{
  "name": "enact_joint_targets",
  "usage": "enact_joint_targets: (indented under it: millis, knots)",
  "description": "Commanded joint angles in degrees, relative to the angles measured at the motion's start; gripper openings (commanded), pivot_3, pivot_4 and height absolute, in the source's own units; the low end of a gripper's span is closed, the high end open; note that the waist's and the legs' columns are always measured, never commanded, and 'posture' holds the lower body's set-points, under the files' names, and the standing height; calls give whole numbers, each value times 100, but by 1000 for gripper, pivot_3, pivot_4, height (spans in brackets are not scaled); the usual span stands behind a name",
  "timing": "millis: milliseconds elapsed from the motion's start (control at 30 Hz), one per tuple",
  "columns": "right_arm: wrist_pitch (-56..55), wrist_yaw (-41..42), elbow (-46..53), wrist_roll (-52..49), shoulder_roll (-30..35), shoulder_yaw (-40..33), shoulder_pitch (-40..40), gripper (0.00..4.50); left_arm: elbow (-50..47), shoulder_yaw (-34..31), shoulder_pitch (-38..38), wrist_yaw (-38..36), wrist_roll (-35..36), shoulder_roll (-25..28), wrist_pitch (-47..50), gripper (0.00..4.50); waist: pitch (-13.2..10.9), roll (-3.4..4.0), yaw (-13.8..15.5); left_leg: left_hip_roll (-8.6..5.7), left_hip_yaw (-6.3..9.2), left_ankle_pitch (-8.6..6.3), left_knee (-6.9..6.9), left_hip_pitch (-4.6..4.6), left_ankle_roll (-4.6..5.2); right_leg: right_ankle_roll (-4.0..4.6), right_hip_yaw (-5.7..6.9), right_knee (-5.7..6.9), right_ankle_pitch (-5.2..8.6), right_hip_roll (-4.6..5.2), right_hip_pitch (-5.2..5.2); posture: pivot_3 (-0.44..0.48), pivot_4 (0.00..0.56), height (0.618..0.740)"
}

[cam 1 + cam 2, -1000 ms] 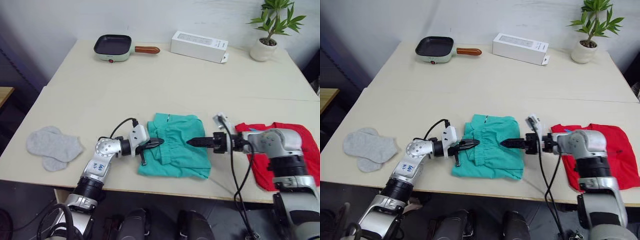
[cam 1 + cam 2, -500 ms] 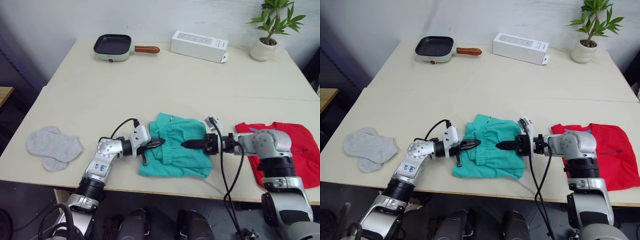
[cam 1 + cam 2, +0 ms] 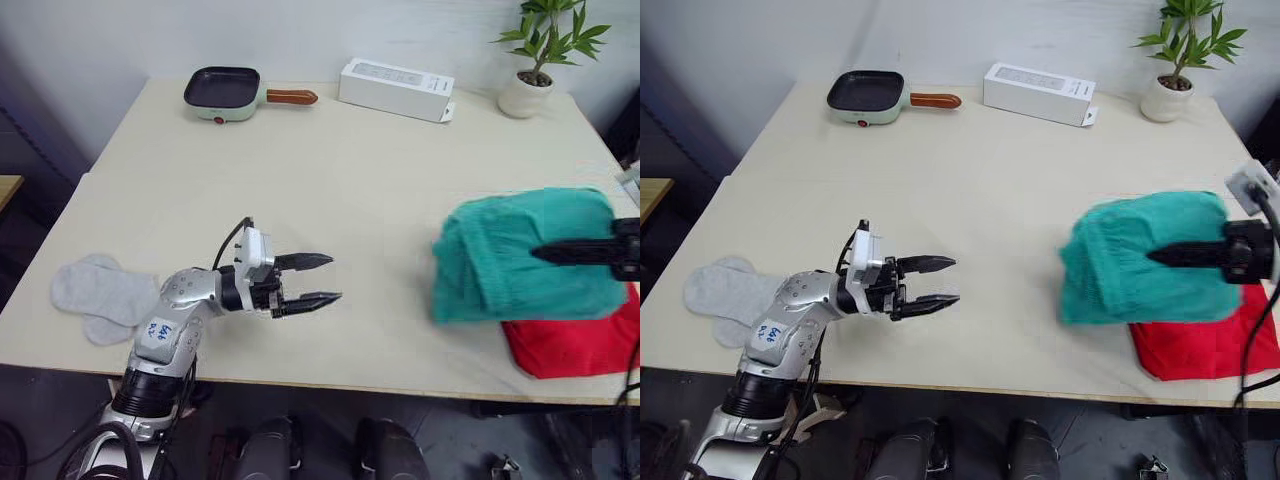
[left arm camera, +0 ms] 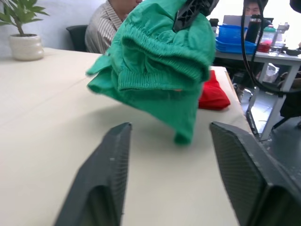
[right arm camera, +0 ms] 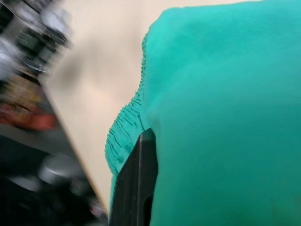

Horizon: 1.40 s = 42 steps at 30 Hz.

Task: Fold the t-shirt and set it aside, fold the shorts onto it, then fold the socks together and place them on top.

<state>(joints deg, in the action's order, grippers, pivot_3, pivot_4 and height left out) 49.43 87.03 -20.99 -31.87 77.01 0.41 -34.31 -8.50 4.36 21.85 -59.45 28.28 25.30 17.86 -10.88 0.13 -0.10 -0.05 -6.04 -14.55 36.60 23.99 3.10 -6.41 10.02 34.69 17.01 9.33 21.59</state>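
Note:
The folded teal shorts (image 3: 500, 260) hang in the air at the right, above the red t-shirt (image 3: 570, 345) that lies folded by the table's front right edge. My right gripper (image 3: 536, 254) is shut on the shorts, and its black finger (image 5: 138, 179) presses into the cloth (image 5: 225, 94). The left wrist view looks at the shorts (image 4: 160, 61) clear of the tabletop, with the t-shirt (image 4: 212, 94) behind. My left gripper (image 3: 334, 278) stands open over bare table at the front left, with nothing between its fingers. The grey socks (image 3: 100, 295) lie flat at the far left.
A small pan (image 3: 225, 93) with a brown handle, a white box (image 3: 395, 88) and a potted plant (image 3: 535, 70) stand along the back of the table (image 3: 330, 180). A person (image 4: 117, 19) sits beyond the table's right end.
My left gripper let go of the shorts, opened and rose. My right gripper lifted the folded shorts and carried them right, over the red t-shirt.

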Motion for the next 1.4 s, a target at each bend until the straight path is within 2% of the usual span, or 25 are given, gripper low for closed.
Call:
enact_joint_targets:
  millis: [33, 67, 133, 233, 367, 467, 533, 633, 867, 933, 1033, 1133, 1233, 1267, 1333, 1400]
  knots:
    - [-1128, 525, -1140, 1099, 28, 784, -470, 0, -366, -27, -23, -114, 228, 118, 175, 4239, -11, 15, -15, 0, -6, -1, 3, 2, 0, -2, -1, -3, -1, 3, 2, 0, 150, 740]
    - [-1445, 545, -1510, 1376, -49, 1022, -652, 0, -459, -37, -36, -173, 334, 190, 326, 4462, -23, 33, -17, 0, -9, -2, 8, 2, -2, -9, -4, -2, -6, 10, 4, 0, 150, 740]
    - [-1871, 464, -2335, 1996, -369, 1358, -1166, 0, -579, -56, -52, -209, 393, 279, 436, 4462, -27, 40, -22, 1, -12, -12, 24, 8, -17, -10, -15, 5, -7, 11, 11, 0, 150, 740]
    - [-2546, -226, -3495, 2581, -936, 1457, -1796, 0, -667, -54, -80, -217, 329, 382, 419, 4462, -28, 44, -33, 9, -19, -11, 37, 6, -16, -9, -20, 15, -8, -5, 13, 0, 150, 740]
    - [-3209, -624, -4406, 3121, -1263, 1469, -2169, 0, -808, -180, -142, -146, 368, 475, 493, 4462, -29, 47, 12, 9, -17, 1, 42, 9, 0, -8, -26, 19, -8, -11, 12, 0, 150, 740]
    - [-3237, -659, -4757, 3405, -1336, 1459, -2305, 0, -833, -217, -173, -122, 353, 519, 484, 4462, -30, 47, 11, 1, -16, 2, 48, 12, 2, -9, -35, 15, -8, -9, 9, 0, 150, 740]
    - [-3343, -339, -4821, 3582, -1259, 1521, -2265, 591, -838, -238, -185, -114, 340, 528, 475, 4500, -30, 47, 15, -4, -14, 1, 49, 12, 4, -13, -36, 10, -11, -5, 5, 0, 150, 740]
    - [-3557, -422, -4851, 3741, -1064, 1413, -2260, 1312, -826, -282, -191, -117, 342, 548, 469, 4500, -29, 48, 7, -5, -14, 1, 50, 11, 6, -15, -38, 11, -11, -4, 3, 0, 150, 740]
    - [-4014, -322, -4677, 3950, -271, 1129, -2393, 3672, -596, -421, -200, -194, 241, 689, 299, 4500, -38, 66, -1, -6, -15, 0, 48, 10, 4, -15, -38, 13, -11, -3, 5, 0, 150, 740]
    - [-4385, -532, -4530, 4061, -44, 1071, -2389, 4381, -506, -514, -225, -194, 185, 761, 154, 4500, -38, 68, -7, -5, -17, -1, 48, 8, 3, -15, -40, 14, -11, -3, 6, 0, 150, 740]
    - [-5147, -1015, -4254, 3698, -77, 549, -2429, 4451, -396, -794, -399, -173, 144, 900, -58, 4500, -39, 67, -61, -1, -26, -18, 48, 5, -26, -15, -42, 14, -11, -1, 9, 0, 150, 740]
    - [-4459, -350, -3442, 2703, -439, -216, -2252, 4451, -371, -1112, -751, -191, 105, 1145, -212, 4500, -39, 68, -171, 6, -36, -19, 42, -5, -28, -15, -52, 20, -11, -2, 9, 0, 150, 740]
    - [-4194, -161, -1613, 1585, -963, -1102, -954, 4451, -469, -1608, -1254, -49, 164, 1315, -300, 4500, -41, 53, -163, 38, -48, -12, 38, -29, -14, -12, -63, 22, -12, -2, -4, 0, 150, 740]
    - [-4216, -344, -929, 1282, -1253, -1417, -437, 4451, -490, -1814, -1453, 53, 150, 1306, -397, 4500, -40, 45, -140, 50, -48, -17, 42, -39, -19, -10, -62, 27, -11, -9, -10, 0, 150, 740]
    - [-3547, -964, 724, 436, -2071, -1978, 709, 4451, -420, -2350, -1980, 303, 22, 1224, -736, 4500, -40, 40, -120, 67, -45, -28, 46, -44, -26, -5, -62, 34, -8, -23, -15, 0, 150, 740]
    - [-3730, -1105, 1867, 221, -2591, -2067, 1633, 4451, -497, -2866, -2478, 594, 104, 1123, -763, 4500, -39, 38, -46, 78, -39, -35, 32, -40, -30, 0, -69, 35, -7, -33, -12, 0, 150, 740]
